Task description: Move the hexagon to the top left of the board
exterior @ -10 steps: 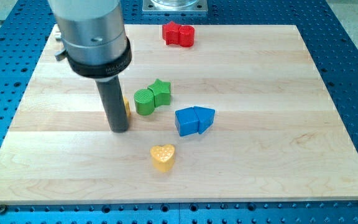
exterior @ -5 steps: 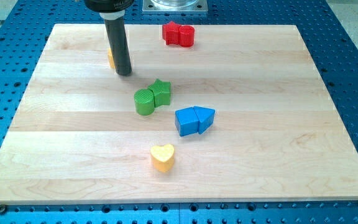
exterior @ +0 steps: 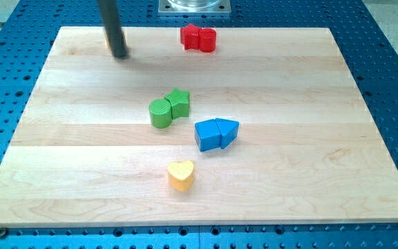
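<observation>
My tip [exterior: 119, 56] rests on the wooden board [exterior: 309, 173] near its top left corner. The orange-yellow hexagon block [exterior: 106, 44] is almost wholly hidden behind the rod. Only a thin sliver of it shows at the rod's left edge, just above the tip. The tip appears to touch it, at its lower right side.
Two red blocks [exterior: 198, 37], one a star, touch each other at the top centre. A green cylinder [exterior: 160, 113] and a green star [exterior: 179, 102] touch mid-board. A blue cube [exterior: 206, 135] and a blue wedge [exterior: 229, 130] sit right of them. A yellow heart [exterior: 181, 175] lies lower down.
My tip has slid from mid-left of the board up to the top left, pushing the hexagon ahead of it. The other blocks have not moved.
</observation>
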Controlling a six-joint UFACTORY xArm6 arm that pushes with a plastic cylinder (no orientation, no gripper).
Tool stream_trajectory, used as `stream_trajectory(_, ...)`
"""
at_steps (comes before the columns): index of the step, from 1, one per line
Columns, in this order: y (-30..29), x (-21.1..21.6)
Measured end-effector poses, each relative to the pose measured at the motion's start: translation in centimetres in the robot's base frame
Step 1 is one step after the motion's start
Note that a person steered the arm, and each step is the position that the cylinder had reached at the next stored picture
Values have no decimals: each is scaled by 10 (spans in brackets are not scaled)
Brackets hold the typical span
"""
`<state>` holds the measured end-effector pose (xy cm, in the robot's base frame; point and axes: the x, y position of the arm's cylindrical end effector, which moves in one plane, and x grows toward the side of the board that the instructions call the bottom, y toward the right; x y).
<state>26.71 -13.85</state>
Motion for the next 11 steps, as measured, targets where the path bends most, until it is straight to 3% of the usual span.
stream_trajectory(3, -63, 6)
stream_trajectory(4, -23, 6)
stream_trajectory(5, -18, -24)
stream_trajectory(6, -8, -25)
stream_trajectory(8, -83, -19)
stream_trajectory(9, -79, 20)
stream_trajectory(11, 33, 112)
